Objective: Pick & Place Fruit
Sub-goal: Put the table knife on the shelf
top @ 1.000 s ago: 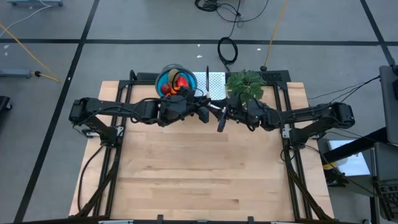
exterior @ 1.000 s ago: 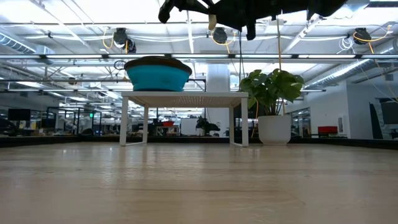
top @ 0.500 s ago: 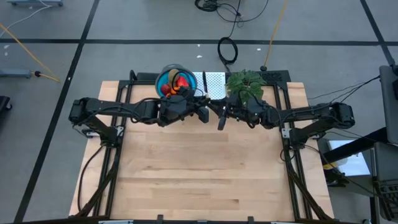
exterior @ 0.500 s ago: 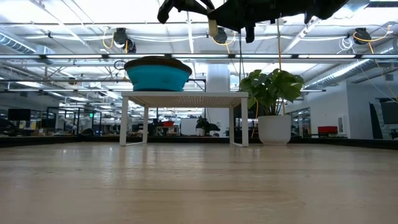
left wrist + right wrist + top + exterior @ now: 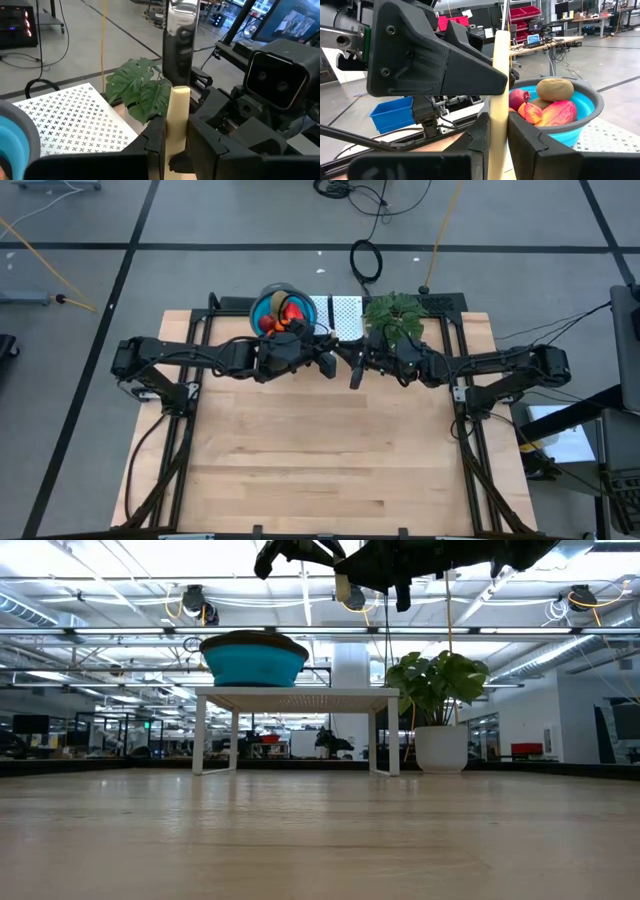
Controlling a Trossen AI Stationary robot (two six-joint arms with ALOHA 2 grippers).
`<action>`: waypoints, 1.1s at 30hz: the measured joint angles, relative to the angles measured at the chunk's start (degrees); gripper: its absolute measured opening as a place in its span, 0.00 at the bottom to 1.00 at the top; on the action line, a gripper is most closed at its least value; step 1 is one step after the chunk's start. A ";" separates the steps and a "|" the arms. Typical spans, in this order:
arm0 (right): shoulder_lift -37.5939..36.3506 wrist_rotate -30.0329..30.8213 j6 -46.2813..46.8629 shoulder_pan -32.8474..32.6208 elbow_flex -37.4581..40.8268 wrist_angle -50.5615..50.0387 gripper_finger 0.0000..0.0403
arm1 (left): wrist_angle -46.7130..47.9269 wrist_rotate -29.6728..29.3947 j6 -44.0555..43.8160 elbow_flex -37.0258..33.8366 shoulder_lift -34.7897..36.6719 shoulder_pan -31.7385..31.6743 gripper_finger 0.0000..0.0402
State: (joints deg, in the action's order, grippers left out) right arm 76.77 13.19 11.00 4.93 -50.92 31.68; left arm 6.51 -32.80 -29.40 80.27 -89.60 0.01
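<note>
The fruit (image 5: 281, 314) lies heaped in a blue bowl (image 5: 262, 304) on a white perforated stand (image 5: 346, 309) at the table's far edge. In the right wrist view I see an olive-brown oval (image 5: 555, 89), a dark red ball (image 5: 519, 96) and the red-orange-yellow piece (image 5: 556, 113). My left gripper (image 5: 175, 122) and right gripper (image 5: 498, 120) meet high above the table, just near of the stand. Both are shut on a slim cream-yellow knife (image 5: 179, 75), whose dark blade (image 5: 179, 40) reaches beyond the handle. My left gripper pinches the knife's cream handle (image 5: 180, 102) between its two fingers, coming level from the table's left, fingers across the handle. The knife is lifted clear of the table. My right gripper pinches the same cream handle (image 5: 500, 75) between its two fingers, coming level from the table's right, across it.
A leafy green plant in a white pot (image 5: 440, 748) stands at the far edge, right of the stand (image 5: 295, 695) and close behind my right arm (image 5: 470, 365). The wooden table (image 5: 320, 460) stretches wide toward the near edge. Cables lie on the floor beyond the far edge.
The knife's blade has swung a little toward the bowl side while my left gripper stays shut on the handle and my right gripper has closed on it at about the same place. The fruit and the bowl have kept still.
</note>
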 joint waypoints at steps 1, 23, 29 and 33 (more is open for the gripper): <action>0.00 0.04 -0.02 0.00 -0.02 -0.02 0.10 | -0.11 -0.02 0.40 0.00 0.00 0.00 0.15; 0.04 -5.08 17.19 6.84 0.02 -5.52 0.10 | 10.50 -0.28 6.38 0.07 6.55 -0.70 0.44; 0.07 -6.09 24.18 7.80 0.04 -8.83 0.10 | 18.78 -0.31 6.31 0.09 8.99 -0.55 0.41; 0.04 -6.06 27.26 7.80 0.02 -10.29 0.10 | 24.17 -0.25 3.98 0.02 9.37 -0.52 0.37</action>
State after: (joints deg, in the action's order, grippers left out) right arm 76.82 7.14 38.26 12.73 -50.89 21.39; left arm 30.68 -33.04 -25.42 80.29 -80.23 -0.51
